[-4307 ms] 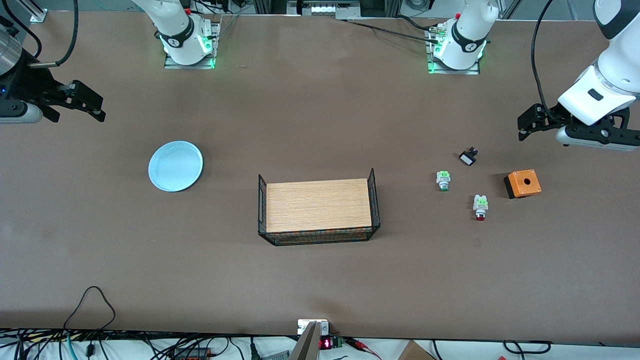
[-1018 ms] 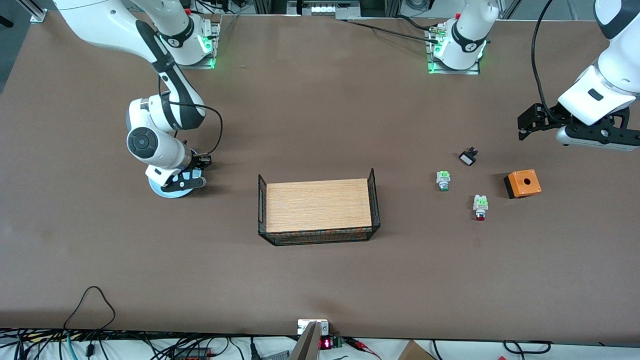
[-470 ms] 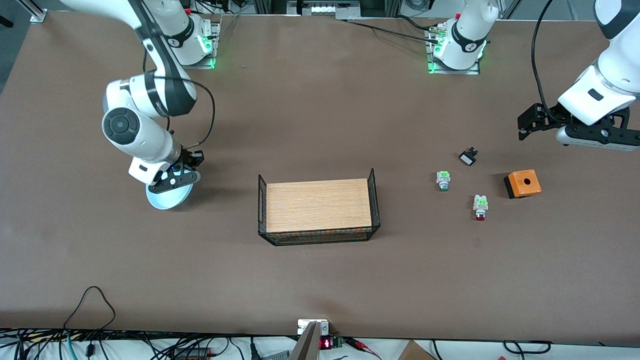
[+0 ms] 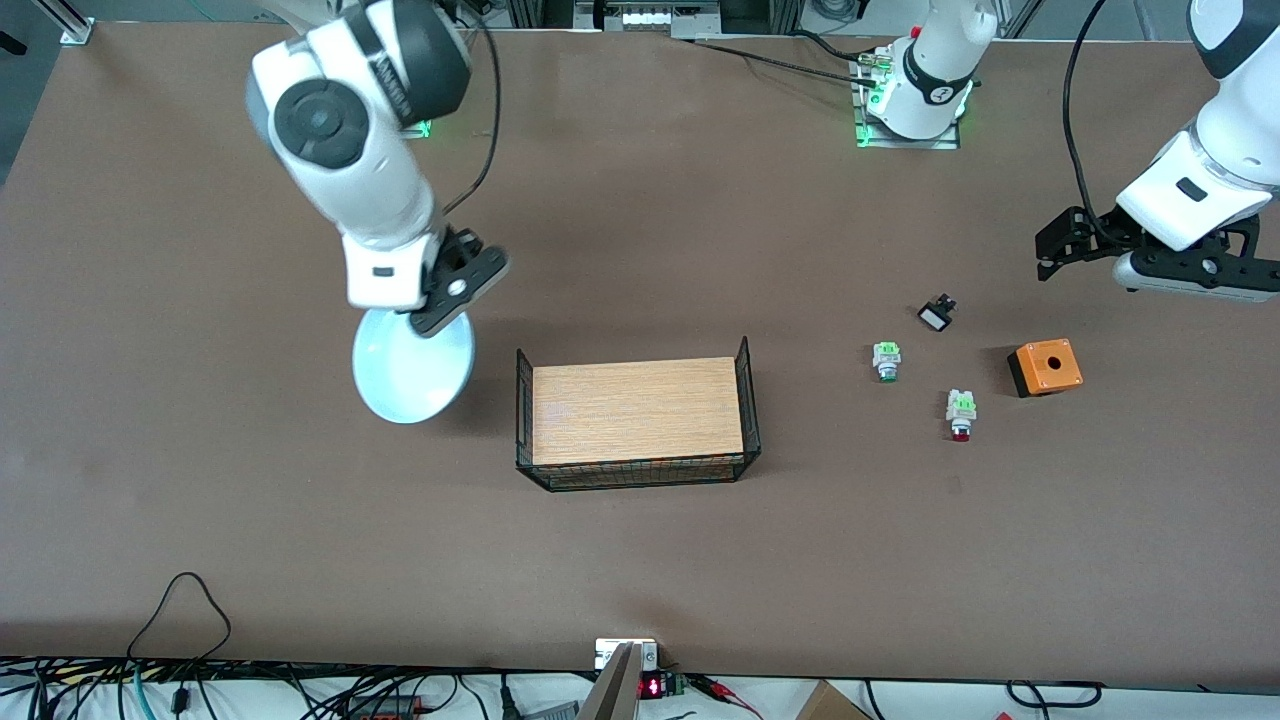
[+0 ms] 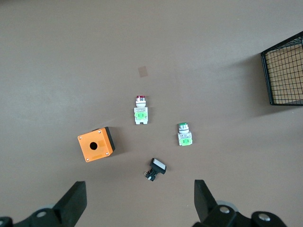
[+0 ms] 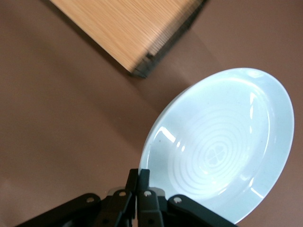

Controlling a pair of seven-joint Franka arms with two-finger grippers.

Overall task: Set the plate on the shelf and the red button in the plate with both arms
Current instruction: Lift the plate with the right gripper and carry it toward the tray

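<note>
The plate [image 4: 410, 375] has risen, pinched in the right hand [image 4: 432, 315].

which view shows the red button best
The left wrist view: the red button lies in plain sight near its middle, red cap and green-and-white body clear. The front view shows it small, beside the orange box. The right wrist view misses it.

Right gripper [image 4: 432, 318]: you see it over the table beside the basket, pinching the plate's rim.
Plate [image 4: 410, 372]: lifted, tilted, pale blue.
Basket [image 4: 636, 411]: wire, wooden insert, mid-table.
Left gripper [image 4: 1052, 248]: yours waits in the air at its end of the table, fingers apart.
Red button [image 4: 961, 415]: lying nearer the camera than the green button [image 4: 886, 361], orange box [image 4: 1045, 367] beside.
Black part [image 4: 936, 315]: farthest of the group.
</note>
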